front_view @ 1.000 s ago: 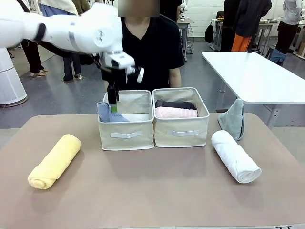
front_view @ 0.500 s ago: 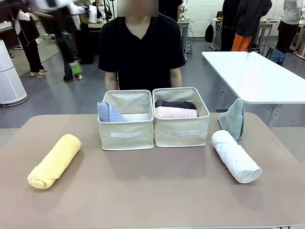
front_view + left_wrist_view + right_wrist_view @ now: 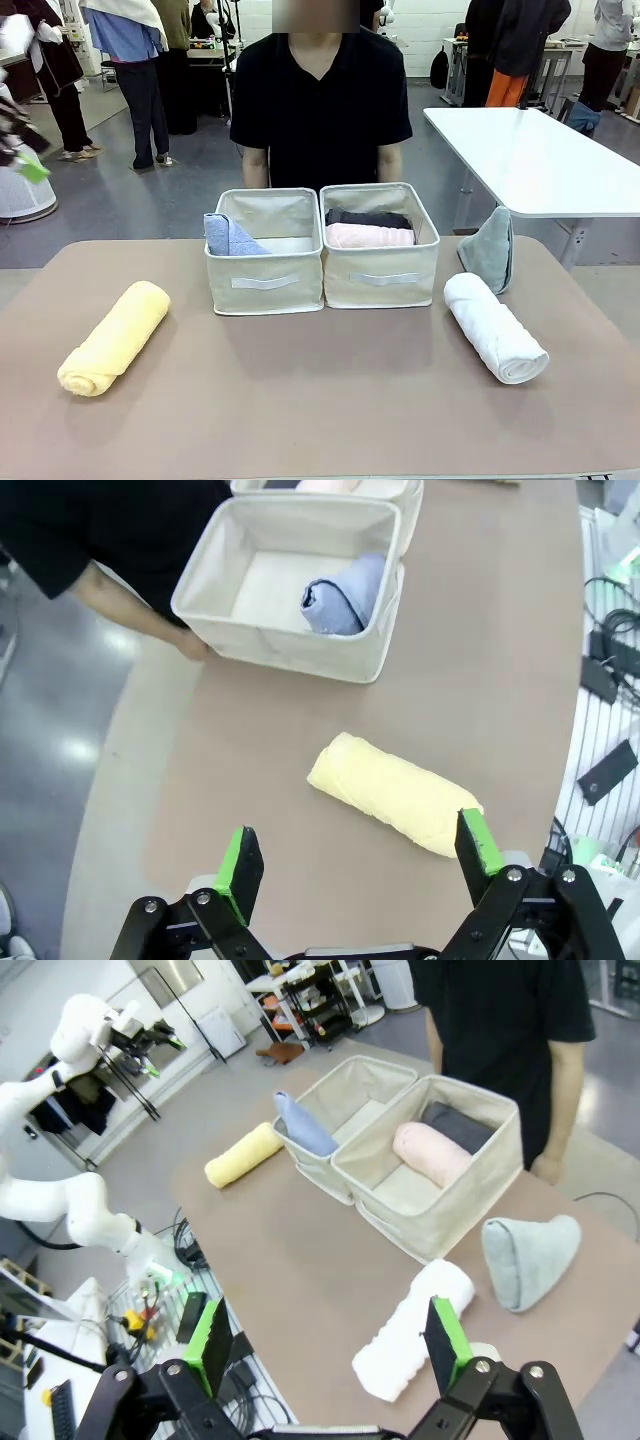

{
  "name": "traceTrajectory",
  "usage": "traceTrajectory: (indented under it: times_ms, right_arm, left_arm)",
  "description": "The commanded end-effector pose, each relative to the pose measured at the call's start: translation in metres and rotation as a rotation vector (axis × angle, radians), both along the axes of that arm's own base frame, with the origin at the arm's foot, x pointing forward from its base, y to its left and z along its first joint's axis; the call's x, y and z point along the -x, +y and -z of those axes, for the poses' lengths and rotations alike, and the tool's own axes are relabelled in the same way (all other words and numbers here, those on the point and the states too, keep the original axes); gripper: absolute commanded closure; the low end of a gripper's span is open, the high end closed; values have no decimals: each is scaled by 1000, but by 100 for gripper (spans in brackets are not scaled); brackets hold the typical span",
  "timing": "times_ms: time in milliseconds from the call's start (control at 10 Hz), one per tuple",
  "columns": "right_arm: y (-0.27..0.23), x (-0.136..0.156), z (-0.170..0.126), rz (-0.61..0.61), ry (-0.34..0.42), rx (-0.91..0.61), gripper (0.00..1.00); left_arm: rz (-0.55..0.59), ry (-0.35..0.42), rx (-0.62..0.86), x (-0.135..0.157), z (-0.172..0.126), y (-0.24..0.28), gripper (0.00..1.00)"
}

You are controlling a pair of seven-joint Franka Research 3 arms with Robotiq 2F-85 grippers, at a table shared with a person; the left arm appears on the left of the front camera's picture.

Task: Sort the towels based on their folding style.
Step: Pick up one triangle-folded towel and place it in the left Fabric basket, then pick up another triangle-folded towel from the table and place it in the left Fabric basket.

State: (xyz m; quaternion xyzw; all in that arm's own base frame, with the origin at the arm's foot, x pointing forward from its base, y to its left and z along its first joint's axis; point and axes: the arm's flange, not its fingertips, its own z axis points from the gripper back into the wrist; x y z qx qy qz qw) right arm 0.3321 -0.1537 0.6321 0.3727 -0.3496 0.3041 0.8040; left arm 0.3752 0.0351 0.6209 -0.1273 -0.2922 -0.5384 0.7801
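Pulling back from the left bin (image 3: 265, 285), our left gripper (image 3: 359, 853) hangs wide and empty, facing the yellow roll (image 3: 395, 793), with the lavender cone (image 3: 230, 236) left inside. White roll (image 3: 495, 328) and teal cone (image 3: 488, 250) wait on the desk (image 3: 320, 410); our right gripper (image 3: 328, 1345) is wide too.

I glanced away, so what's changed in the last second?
The left tool, open, pulled up and away to the left from the left bin, leaving the blue towel inside. The person shifted slightly right. Nothing else moved.

The black, green-padded two-finger left gripper (image 3: 360, 848) hung high at the left, jaws wide apart, empty; the matching right gripper (image 3: 330, 1335) hovered likewise at the right.
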Motion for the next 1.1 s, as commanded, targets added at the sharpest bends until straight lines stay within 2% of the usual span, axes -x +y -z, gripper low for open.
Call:
traceTrajectory:
  times_ms: [0, 100, 200, 300, 600, 700, 800, 900, 1000]
  right_arm:
    - [1, -1, 0, -9, -9, -24, 0]
    - [1, -1, 0, -9, -9, -24, 0]
    - [1, -1, 0, -9, -9, -24, 0]
    - [1, -1, 0, -9, -9, -24, 0]
    - [1, -1, 0, -9, -9, -24, 0]
    - [1, -1, 0, -9, -9, -24, 0]
    - [1, -1, 0, -9, -9, -24, 0]
    - [1, -1, 0, -9, -9, -24, 0]
    - [1, -1, 0, -9, -9, -24, 0]
  left_arm:
    - [41, 21, 95, 1, -16, 37, 0]
    - [-6, 69, 87, -1, -18, 38, 0]
    - [-190, 142, 16, -17, -16, 27, 0]
    - [-2, 10, 80, 16, -12, 50, 0]
    - [-2, 10, 80, 16, -12, 50, 0]
    - [-34, 37, 62, 8, -16, 49, 0]
    - [131, 171, 220, 1, -42, 72, 0]
    - [227, 216, 365, -11, -62, 105, 0]
    - [240, 174, 421, -20, -65, 134, 0]
